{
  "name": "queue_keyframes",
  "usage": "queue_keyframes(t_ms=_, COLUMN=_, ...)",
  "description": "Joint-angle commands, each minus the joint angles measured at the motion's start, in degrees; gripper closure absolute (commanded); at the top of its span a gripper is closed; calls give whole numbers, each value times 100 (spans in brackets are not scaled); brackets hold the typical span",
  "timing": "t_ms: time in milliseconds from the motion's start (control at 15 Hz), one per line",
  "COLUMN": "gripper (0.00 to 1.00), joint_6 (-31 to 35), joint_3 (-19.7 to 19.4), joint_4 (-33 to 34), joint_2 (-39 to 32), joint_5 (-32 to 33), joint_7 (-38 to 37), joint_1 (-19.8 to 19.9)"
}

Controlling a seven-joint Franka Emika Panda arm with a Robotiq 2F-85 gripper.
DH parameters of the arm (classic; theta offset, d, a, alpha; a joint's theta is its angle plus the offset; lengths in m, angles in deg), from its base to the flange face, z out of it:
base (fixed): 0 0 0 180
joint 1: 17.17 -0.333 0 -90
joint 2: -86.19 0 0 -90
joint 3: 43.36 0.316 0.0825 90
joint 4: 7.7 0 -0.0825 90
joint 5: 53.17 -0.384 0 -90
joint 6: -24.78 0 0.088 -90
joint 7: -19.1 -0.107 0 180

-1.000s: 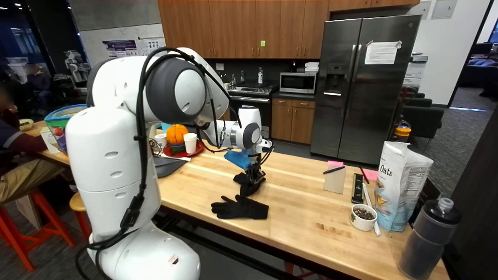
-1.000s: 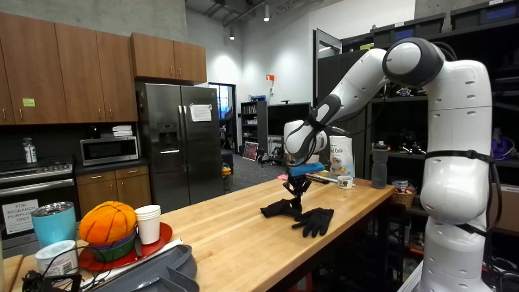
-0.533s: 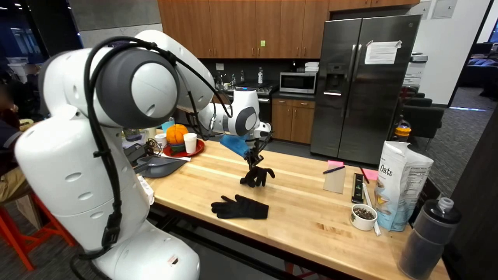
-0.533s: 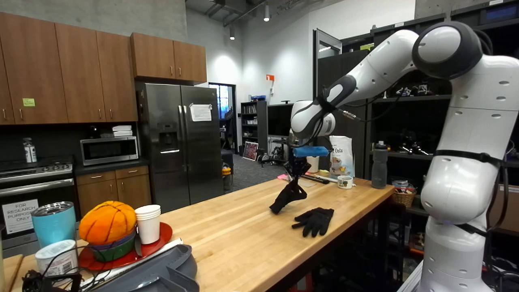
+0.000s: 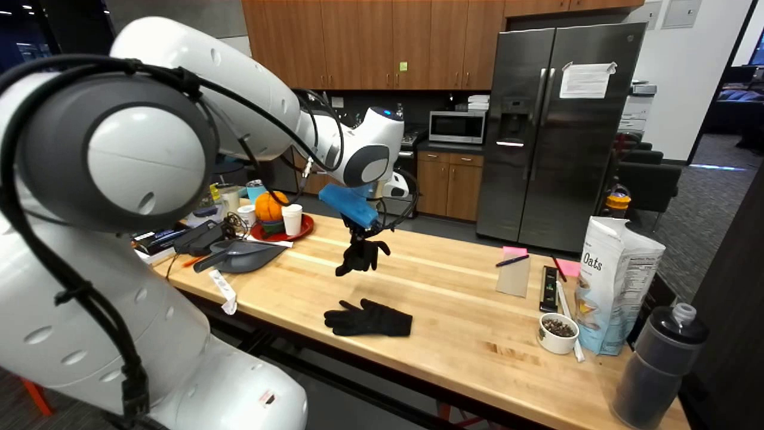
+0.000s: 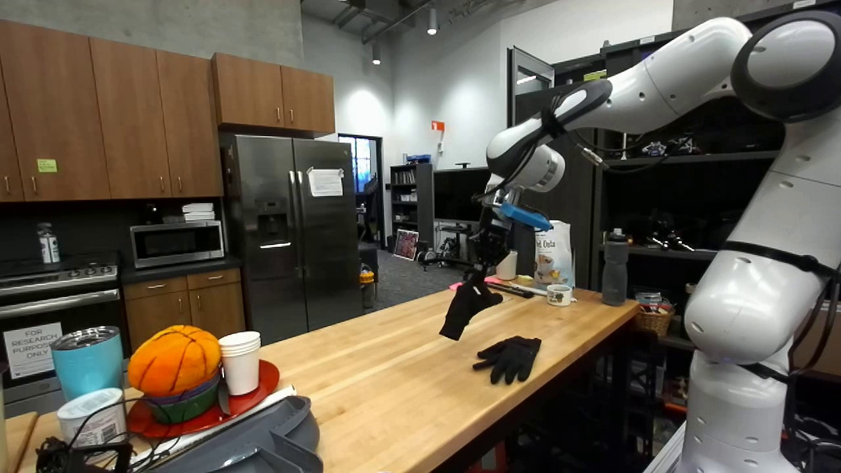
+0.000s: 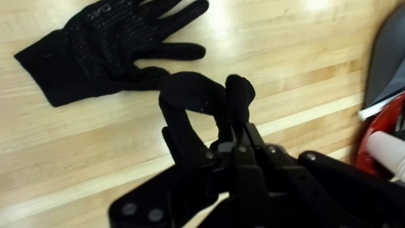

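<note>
My gripper [image 7: 242, 129] is shut on a black glove [image 7: 193, 91], pinching it near its fingers in the wrist view. The held glove [image 6: 464, 310] hangs above the wooden table [image 6: 374, 368], its cuff pointing down in an exterior view. A loop of its fabric sticks out ahead of the jaws, and part of it is hidden behind them. On the tabletop lies a second black glove [image 5: 371, 320], flat with fingers spread, near the front edge. In the wrist view this lying glove [image 7: 110, 47] is at the upper left, with the held one overlapping its thumb in the picture.
A grey dustpan [image 5: 253, 258] and a red plate [image 5: 306, 227] bearing white cups [image 5: 292, 220] and an orange pumpkin [image 5: 270, 206] stand at one end. At the opposite end are an oats bag [image 5: 618, 286], a dark bottle [image 5: 659, 367] and a small white bowl [image 5: 557, 343].
The gripper has risen from the table, lifting the black glove with it, and has shifted toward the dustpan end. The arm has swung back. The second glove has stayed put.
</note>
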Motion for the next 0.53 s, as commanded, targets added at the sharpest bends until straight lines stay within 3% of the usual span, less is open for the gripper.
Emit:
queue_keyframes(t_ms=0, gripper=99, joint_6=-1091, joint_3=-405, joint_4=-22, joint_2=511, joint_5=-662, joint_7=885, joint_1=-149)
queue_keyframes(t_ms=467, gripper=99, joint_6=-3184, joint_3=-1092, joint_4=411, joint_2=70, joint_5=-1935, joint_7=1776, joint_1=112)
